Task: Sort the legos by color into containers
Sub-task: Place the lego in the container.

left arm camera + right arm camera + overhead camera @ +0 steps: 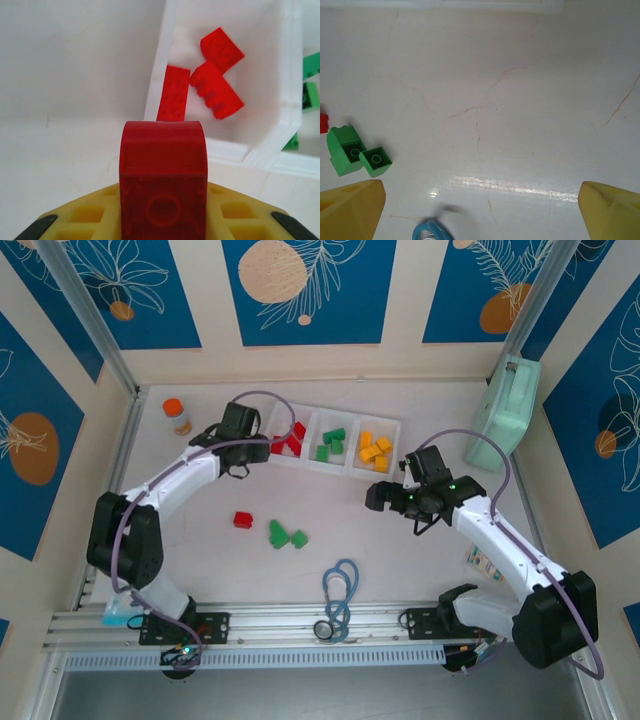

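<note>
My left gripper (266, 445) hovers at the left edge of the white tray (347, 420), shut on a red lego (163, 170) held between its yellow fingers (80, 215). Just beyond it, the tray's left compartment (161, 55) holds three red legos (216, 89). The middle compartment has green legos (331, 444), the right one orange-yellow legos (375, 450). On the table lie one red lego (243, 520) and two green legos (287, 535), the green pair (356, 152) also in the right wrist view. My right gripper (384, 496) hangs open above bare table right of them.
An orange-capped bottle (177, 416) stands at the back left. A pale mint-green case (505, 408) leans at the back right. A blue looped tube (342, 598) lies near the front rail, and a small card (484, 563) lies by the right arm.
</note>
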